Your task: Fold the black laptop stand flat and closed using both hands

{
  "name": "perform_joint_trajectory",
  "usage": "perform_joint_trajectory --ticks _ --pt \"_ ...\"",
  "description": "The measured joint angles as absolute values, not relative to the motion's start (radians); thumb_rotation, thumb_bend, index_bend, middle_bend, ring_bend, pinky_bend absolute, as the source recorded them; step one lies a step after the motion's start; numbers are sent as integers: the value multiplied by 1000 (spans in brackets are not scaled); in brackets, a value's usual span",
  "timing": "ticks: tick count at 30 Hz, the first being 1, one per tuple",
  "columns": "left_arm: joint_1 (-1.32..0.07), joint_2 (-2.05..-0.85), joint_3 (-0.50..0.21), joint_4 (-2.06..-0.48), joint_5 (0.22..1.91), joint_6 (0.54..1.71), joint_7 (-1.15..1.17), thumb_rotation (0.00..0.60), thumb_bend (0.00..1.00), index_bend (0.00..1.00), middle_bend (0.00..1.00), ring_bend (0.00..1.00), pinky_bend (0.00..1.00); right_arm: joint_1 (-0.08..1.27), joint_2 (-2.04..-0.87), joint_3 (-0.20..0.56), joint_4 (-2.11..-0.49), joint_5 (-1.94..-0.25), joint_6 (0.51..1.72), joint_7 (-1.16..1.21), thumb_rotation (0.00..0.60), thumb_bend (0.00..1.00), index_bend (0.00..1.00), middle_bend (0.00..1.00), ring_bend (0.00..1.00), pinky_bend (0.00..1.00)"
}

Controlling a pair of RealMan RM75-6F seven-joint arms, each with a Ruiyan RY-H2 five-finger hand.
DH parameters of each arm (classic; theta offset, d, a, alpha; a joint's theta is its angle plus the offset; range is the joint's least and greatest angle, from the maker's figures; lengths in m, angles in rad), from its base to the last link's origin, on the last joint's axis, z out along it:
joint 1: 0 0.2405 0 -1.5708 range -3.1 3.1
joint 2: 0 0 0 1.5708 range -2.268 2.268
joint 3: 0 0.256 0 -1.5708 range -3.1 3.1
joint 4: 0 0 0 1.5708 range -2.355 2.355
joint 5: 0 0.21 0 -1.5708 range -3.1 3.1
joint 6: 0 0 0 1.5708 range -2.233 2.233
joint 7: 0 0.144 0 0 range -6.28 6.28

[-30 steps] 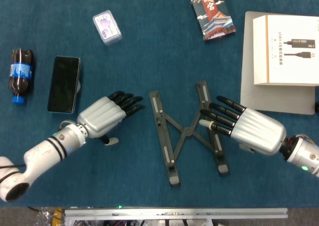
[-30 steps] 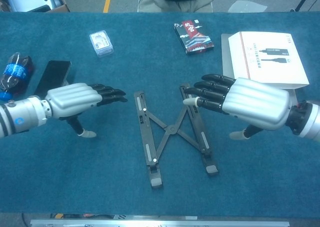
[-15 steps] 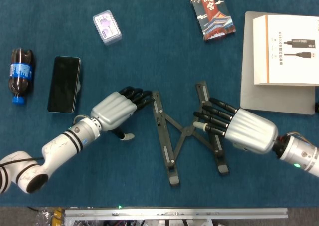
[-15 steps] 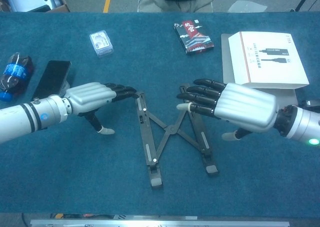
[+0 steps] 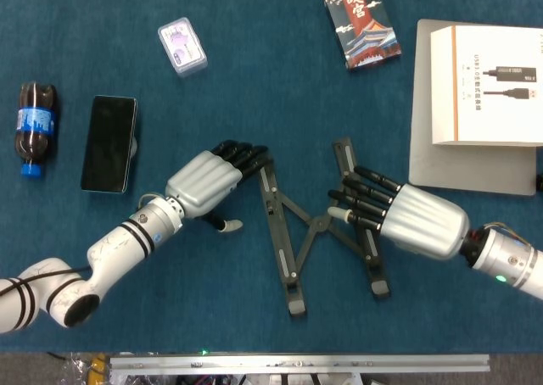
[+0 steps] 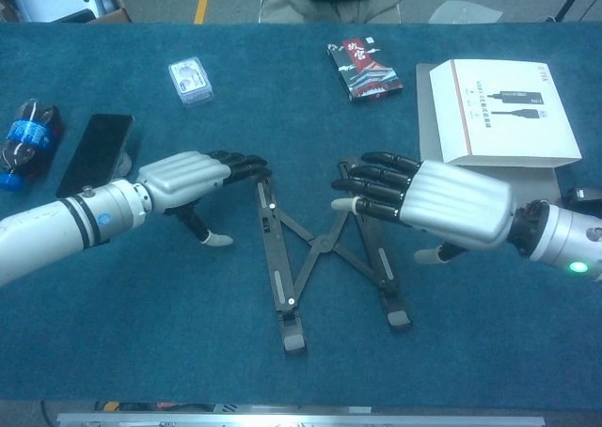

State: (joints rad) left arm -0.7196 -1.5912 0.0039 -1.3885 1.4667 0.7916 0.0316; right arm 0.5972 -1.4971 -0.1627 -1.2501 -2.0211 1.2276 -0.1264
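The black laptop stand (image 5: 318, 224) lies spread open near the middle of the blue worktop (image 5: 254, 80), its two long rails splayed apart and joined by crossed links, with the small feet at the near end. It is not yet folded.

The left hand (image 5: 212, 178) reaches in from the left, palm down, fingers stretched out side by side, with its fingertips at the far end of the left rail; the thumb hangs below, apart from the rest. It grips nothing. The right hand (image 5: 399, 220) comes in from the right, fingers likewise extended and slightly fanned, lying over the upper part of the right rail; it too holds nothing. Whether those fingers press the rail or only hover over it I cannot tell.

The step in hand looks like the approach: both hands are taking position on the outer sides of the rails. The next move probably calls for pushing the rails toward each other evenly so the links collapse, with neither rail skidding on the cloth.

Further out lie a black phone (image 5: 109, 143) and a cola bottle (image 5: 34, 127) at the left, a small clear case (image 5: 181, 47), a patterned card box (image 5: 361, 26), and a white carton (image 5: 486, 84) on a grey slab at the right.
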Motion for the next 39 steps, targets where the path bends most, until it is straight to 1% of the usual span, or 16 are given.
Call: perform_joint_trajectory --ticks 8,14,25,39 --pt "-706 -1624 23 -1351 1523 858 -6 496 201 0 0 0 23 595 -1523 -163 -1222 -2003 1231 -125 600 0 0 0 0 0" --pt "-706 -1662 34 -1297 1559 887 -49 495 201 0 0 0 22 603 -1532 -174 -1202 -2007 1231 -118 600 0 0 0 0 0" --pt "-707 -1716 50 -1218 1582 909 -97 493 201 0 0 0 22 609 -1566 -185 -1151 -2010 1234 -120 600 0 0 0 0 0" --pt "-708 -1748 53 -1172 1582 920 -142 497 201 0 0 0 22 615 -1634 -191 -1072 -2011 1246 -122 600 0 0 0 0 0"
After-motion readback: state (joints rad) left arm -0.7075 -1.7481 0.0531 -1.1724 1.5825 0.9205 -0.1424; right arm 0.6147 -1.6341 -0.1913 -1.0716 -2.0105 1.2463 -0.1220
